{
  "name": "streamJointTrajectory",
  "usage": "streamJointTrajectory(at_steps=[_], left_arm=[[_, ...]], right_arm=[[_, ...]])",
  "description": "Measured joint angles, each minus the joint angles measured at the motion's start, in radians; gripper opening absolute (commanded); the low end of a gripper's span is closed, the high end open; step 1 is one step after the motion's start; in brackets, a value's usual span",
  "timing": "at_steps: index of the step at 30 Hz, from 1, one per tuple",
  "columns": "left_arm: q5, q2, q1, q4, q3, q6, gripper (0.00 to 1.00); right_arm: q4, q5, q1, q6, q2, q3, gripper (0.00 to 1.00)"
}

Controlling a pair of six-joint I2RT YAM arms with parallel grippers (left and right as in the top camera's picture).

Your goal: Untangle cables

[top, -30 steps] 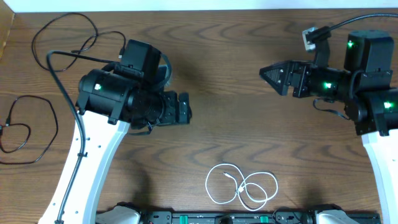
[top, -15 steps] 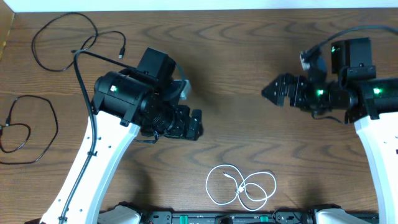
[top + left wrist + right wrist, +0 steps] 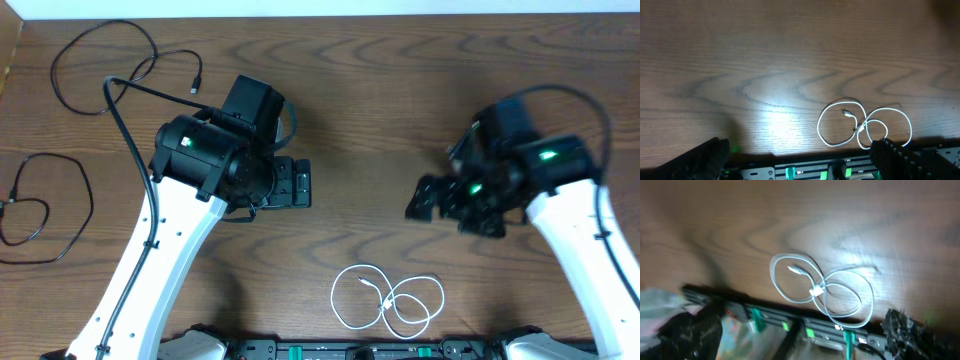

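Note:
The white cable (image 3: 392, 299) lies in loose overlapping loops near the table's front edge, and it also shows in the left wrist view (image 3: 862, 129) and the right wrist view (image 3: 816, 291). One black cable (image 3: 196, 80) lies looped at the far left corner. The other black cable (image 3: 90, 205) lies looped at the left edge. The three lie apart. My left gripper (image 3: 298, 185) (image 3: 800, 167) is open and empty, left of centre, behind the white cable. My right gripper (image 3: 420, 200) (image 3: 800, 340) is open and empty, above the table behind the white cable's right side.
A black rail with green tabs (image 3: 360, 350) runs along the table's front edge, right by the white cable. The left arm's thick black cable (image 3: 115, 100) arcs over the table near the far black cable. A pale wall edge runs along the back.
My right arm has swung forward and to the left, its gripper now nearer the white cable. My left gripper has barely moved. The cables have not moved.

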Motion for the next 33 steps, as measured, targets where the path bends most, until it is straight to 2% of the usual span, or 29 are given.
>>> streamJointTrajectory(at_steps=[9,14,15,17,20,22,24,27,33], left_arm=[[-0.011,0.0,0.0,-0.002,-0.001,-0.001,0.95],[-0.011,0.0,0.0,-0.003,-0.001,-0.001,0.95],[-0.011,0.0,0.0,-0.003,-0.001,-0.001,0.95],[-0.011,0.0,0.0,-0.003,-0.001,-0.001,0.95],[-0.013,0.0,0.0,-0.003,-0.001,-0.001,0.96],[-0.014,0.0,0.0,-0.003,-0.001,-0.001,0.95],[-0.014,0.0,0.0,-0.003,-0.001,-0.001,0.95],[-0.014,0.0,0.0,-0.003,-0.001,-0.001,0.95],[-0.014,0.0,0.0,-0.003,-0.001,-0.001,0.95]], right_arm=[[0.041,0.093,0.139,0.19,0.001,-0.276,0.99],[0.151,0.081,0.201,0.251,0.001,-0.425,0.99],[0.18,0.071,0.215,0.256,0.0,-0.457,0.96],[0.235,0.048,0.244,0.265,0.001,-0.513,0.86],[0.291,0.013,0.278,0.28,0.001,-0.583,0.6],[0.304,0.0,0.286,0.302,0.001,-0.607,0.54],[0.318,-0.006,0.288,0.317,0.001,-0.615,0.37],[0.35,-0.012,0.288,0.324,0.001,-0.616,0.01],[0.4,-0.019,0.288,0.343,0.001,-0.612,0.01]])
